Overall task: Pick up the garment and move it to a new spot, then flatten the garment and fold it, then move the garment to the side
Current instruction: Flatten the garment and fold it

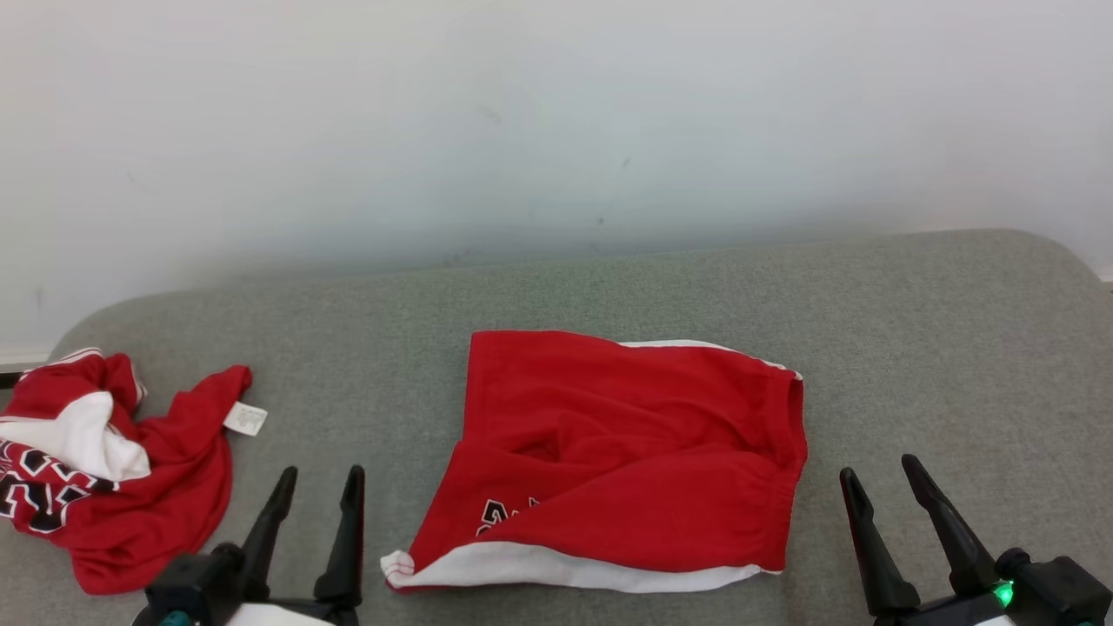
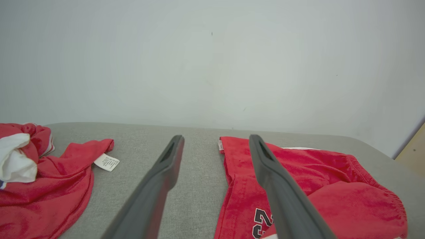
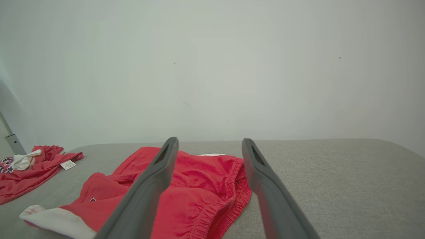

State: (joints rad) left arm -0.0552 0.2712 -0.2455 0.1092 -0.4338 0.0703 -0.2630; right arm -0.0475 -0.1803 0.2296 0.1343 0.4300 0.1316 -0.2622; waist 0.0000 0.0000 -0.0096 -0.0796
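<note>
Bright, even, soft light in all three views. Faint soft-edged shadows in folds of red shorts (image 1: 609,452) and under lower hem. Washed-out, hazy wall (image 1: 556,130) across upper half of head view, blurring into grey surface (image 1: 956,330). Fingers (image 2: 159,186) soft, out of focus toward bottom of wrist views. Far surface edge bowed by wide lens. Small green lamp (image 1: 1004,596) glowing at lower right of head view.

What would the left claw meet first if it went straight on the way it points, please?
Probably nothing at first: the left claw points along bare grey cushion between the crumpled garment and the red shorts, then the wall. Its inner finger may brush the shorts' edge; depth is unclear.
</note>
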